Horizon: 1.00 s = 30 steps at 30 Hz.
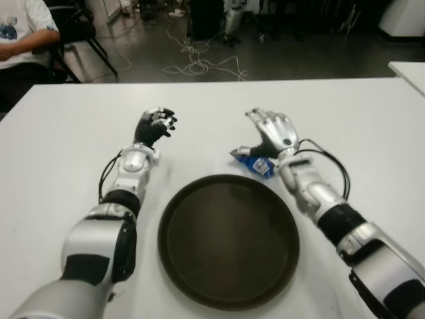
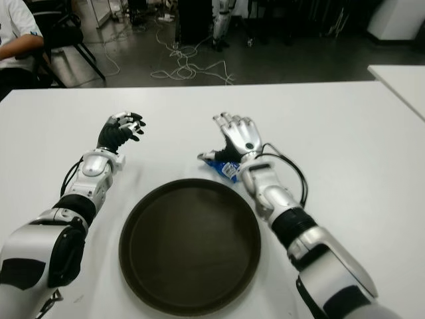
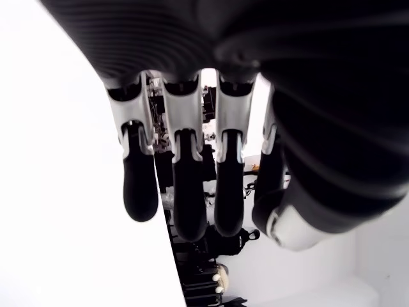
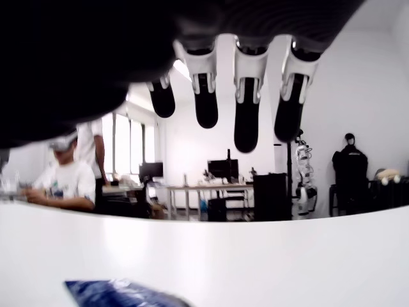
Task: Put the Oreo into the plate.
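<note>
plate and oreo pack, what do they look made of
Plate: probably plastic or coated metal, dark brown, smooth, with a soft sheen on its raised rim. Oreo pack: thin glossy blue plastic film, judging by crinkles and white print, lying on the table under the open right hand.

White table (image 1: 66, 133) bearing dark round plate (image 1: 228, 292) and blue Oreo packet (image 1: 255, 163)

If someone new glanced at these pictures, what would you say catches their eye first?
The big dark round plate sits empty on the white table between the two arms. Just beyond its far rim lies the blue Oreo packet, with the right hand open above it. The left hand, fingers loosely curled, holds nothing, left of the plate.
</note>
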Motion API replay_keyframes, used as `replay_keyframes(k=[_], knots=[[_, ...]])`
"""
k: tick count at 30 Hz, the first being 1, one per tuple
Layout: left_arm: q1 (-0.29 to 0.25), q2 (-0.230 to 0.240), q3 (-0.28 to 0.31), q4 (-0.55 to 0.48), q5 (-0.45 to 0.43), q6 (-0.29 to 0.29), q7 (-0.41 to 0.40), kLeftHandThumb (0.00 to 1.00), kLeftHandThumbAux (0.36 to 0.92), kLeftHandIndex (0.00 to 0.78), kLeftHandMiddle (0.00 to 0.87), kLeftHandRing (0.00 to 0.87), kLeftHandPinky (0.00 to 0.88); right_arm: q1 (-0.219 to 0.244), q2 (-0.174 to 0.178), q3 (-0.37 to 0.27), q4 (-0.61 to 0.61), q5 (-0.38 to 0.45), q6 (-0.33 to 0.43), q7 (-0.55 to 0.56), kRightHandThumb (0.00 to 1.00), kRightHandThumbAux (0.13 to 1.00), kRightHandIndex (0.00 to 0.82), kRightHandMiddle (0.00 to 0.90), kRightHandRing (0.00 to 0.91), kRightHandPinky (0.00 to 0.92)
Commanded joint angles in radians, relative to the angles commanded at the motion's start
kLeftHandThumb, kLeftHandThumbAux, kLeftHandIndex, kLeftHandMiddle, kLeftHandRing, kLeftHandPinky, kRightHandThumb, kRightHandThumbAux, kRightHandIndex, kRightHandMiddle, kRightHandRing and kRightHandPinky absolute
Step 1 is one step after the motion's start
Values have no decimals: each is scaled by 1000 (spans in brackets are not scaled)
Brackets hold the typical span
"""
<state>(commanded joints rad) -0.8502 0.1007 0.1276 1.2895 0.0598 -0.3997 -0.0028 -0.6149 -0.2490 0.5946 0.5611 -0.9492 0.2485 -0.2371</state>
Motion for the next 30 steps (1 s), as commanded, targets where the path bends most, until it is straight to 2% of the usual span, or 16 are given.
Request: replay_keyframes(k=[7, 17, 30], knots=[[1, -1, -1, 0, 4, -2, 7, 704, 712, 410, 473, 497, 533, 16, 2, 18, -49, -48, 72, 45, 0, 271, 94, 81, 109, 115], [0, -5, 9, 1, -7, 4, 2, 705, 712, 410, 455, 491, 543, 46, -6, 27, -120, -81, 103, 67, 0, 306, 68, 71, 99, 126], [-1, -5, 7, 1, -2, 2, 3, 703, 712, 410, 445, 481, 527, 72, -15, 26, -181, -114, 112, 79, 3, 368, 76, 83, 98, 119]])
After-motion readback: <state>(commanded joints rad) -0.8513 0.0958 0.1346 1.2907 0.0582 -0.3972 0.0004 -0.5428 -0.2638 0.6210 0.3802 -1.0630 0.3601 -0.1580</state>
